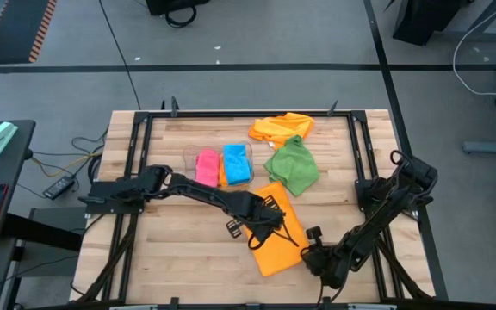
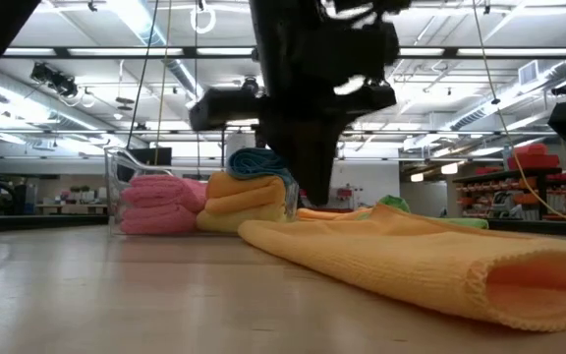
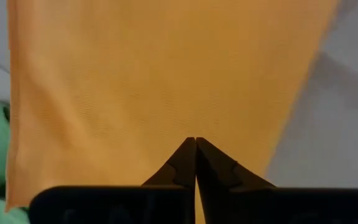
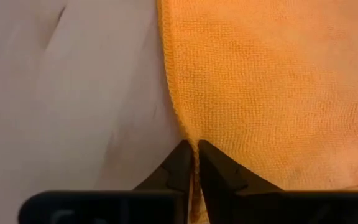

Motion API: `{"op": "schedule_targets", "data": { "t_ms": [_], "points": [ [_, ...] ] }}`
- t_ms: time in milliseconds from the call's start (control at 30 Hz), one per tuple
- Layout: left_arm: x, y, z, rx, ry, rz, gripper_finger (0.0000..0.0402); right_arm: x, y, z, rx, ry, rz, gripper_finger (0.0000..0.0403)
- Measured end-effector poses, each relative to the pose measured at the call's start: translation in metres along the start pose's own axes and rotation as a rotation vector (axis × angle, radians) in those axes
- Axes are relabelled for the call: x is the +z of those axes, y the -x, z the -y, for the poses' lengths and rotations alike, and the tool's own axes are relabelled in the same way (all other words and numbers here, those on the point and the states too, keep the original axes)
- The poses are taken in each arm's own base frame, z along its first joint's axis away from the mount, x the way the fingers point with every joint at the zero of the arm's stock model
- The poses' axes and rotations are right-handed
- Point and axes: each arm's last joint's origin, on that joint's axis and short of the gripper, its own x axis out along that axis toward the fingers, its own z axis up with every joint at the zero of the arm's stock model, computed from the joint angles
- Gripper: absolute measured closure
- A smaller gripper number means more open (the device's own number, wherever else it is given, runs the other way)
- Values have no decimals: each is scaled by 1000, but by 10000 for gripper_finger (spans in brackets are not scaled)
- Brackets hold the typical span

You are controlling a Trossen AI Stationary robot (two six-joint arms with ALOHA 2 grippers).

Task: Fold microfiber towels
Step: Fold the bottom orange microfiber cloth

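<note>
While right pincer pinches it, orange towel [image 1: 275, 231] lies diag., near-right to far-left.

On the wooden desk [image 1: 188, 250], an orange towel [image 1: 279, 244] lies near the front edge. The left end effector [image 1: 268, 217] and right end effector [image 1: 311, 255] are both at it.
</note>
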Motion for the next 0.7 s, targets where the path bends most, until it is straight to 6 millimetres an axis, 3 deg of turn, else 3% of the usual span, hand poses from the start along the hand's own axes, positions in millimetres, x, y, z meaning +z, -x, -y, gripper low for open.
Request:
{"op": "schedule_targets", "data": {
  "t_ms": [200, 300, 567, 700],
  "points": [
    [13, 8, 13, 2, 84, 19, 382, 18, 11, -2, -24, -23, -20, 366],
    [18, 11, 18, -3, 136, 20, 371, 26, 17, -5, 4, -22, -21, 390],
    [31, 15, 33, -8, 117, 28, 359, 29, 18, -5, 12, -48, -21, 399],
    [36, 16, 39, -11, 163, 33, 358, 40, 28, -6, -1, -52, -36, 400]
  ]
}}
